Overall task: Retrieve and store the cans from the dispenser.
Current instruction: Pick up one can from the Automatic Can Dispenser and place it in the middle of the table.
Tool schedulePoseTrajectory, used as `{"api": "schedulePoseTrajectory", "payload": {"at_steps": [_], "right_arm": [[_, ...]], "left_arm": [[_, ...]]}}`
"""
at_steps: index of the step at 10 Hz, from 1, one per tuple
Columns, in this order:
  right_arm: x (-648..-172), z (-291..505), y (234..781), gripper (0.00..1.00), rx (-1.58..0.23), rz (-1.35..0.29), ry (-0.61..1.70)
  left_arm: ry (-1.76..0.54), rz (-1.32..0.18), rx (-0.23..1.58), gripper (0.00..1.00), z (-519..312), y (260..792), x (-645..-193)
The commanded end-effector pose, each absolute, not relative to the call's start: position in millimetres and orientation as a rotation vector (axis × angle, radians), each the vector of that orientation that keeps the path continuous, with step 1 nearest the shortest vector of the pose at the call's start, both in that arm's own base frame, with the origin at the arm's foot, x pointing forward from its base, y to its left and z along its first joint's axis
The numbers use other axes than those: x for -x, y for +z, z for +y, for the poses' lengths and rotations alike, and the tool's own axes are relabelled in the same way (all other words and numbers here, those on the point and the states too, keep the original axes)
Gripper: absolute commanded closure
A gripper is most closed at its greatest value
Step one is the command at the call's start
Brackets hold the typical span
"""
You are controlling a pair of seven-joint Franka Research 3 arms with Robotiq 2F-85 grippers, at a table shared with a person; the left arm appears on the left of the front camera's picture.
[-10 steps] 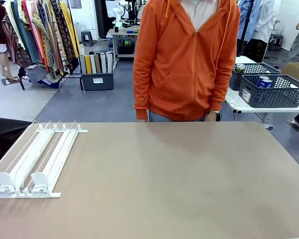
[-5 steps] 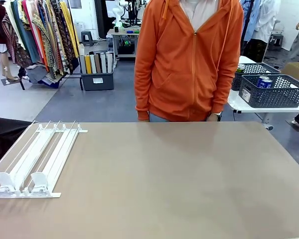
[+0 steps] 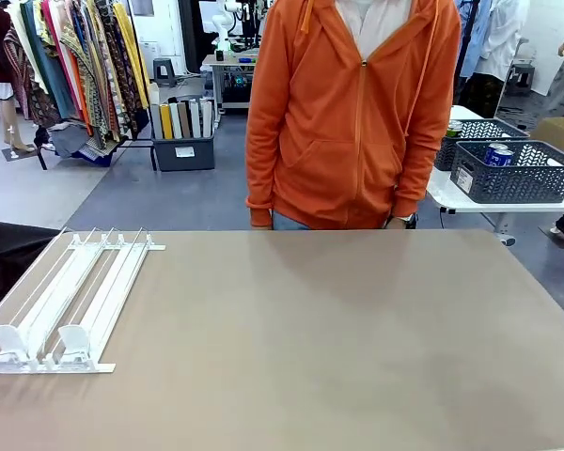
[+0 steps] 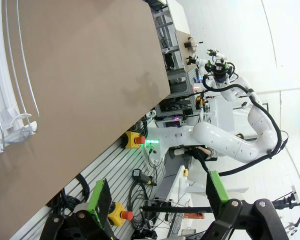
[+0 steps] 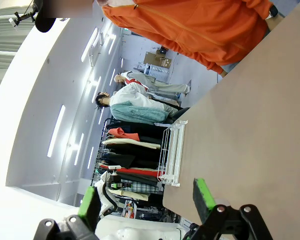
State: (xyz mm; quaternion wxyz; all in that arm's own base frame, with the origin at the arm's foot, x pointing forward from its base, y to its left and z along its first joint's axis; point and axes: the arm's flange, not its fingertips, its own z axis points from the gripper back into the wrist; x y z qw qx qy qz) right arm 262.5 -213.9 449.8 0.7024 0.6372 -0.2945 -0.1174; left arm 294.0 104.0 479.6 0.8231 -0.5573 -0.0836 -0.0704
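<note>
Step in hand: you are, by my reading, at the very start. The dispenser point(image 3: 70, 301) lies with its lanes bare, so there is no can on it to retrieve yet.
Left gripper point(image 4: 157, 200): fingers spread wide with nothing between the green pads, off the table's near edge, dispenser rails at the frame's left.
Right gripper point(image 5: 146, 199): fingers wide apart and empty, held off the table's edge, looking along the table point(image 3: 338, 348) toward the dispenser at the far end of its view.
Dispenser: at the table's left edge, running from the near-left corner toward the far side; flat white plastic, long parallel rails, two curved upright tabs at the near end.
Cans: blue cans with silver tops point(image 3: 496, 153) sit in a dark mesh basket point(image 3: 517, 178) on a separate white table behind the person's side, far right.
Person: in an orange hoodie point(image 3: 352, 103), stands at the far edge, arms down.
How to do it well: keep both arms back until cans are loaded; then approach a lane's near end, fingers astride the can body, and lift clear of the front tabs.
</note>
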Motion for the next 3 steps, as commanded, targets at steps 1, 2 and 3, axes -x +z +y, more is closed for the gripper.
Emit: {"api": "schedulePoseTrajectory", "payload": {"at_steps": [1, 2, 3], "right_arm": [[-265.0, -213.4, 454.4, 0.0, -1.436, -0.672, -0.265], [-265.0, -213.4, 454.4, 0.0, -1.436, -0.672, -0.265], [-265.0, -213.4, 454.4, 0.0, -1.436, -0.672, -0.265]], "left_arm": [[-0.15, -0.184, 1.199, 0.0, 102.4, 483.0, -294.0], [-0.15, -0.184, 1.199, 0.0, 102.4, 483.0, -294.0], [-0.15, -0.184, 1.199, 0.0, 102.4, 483.0, -294.0]]}}
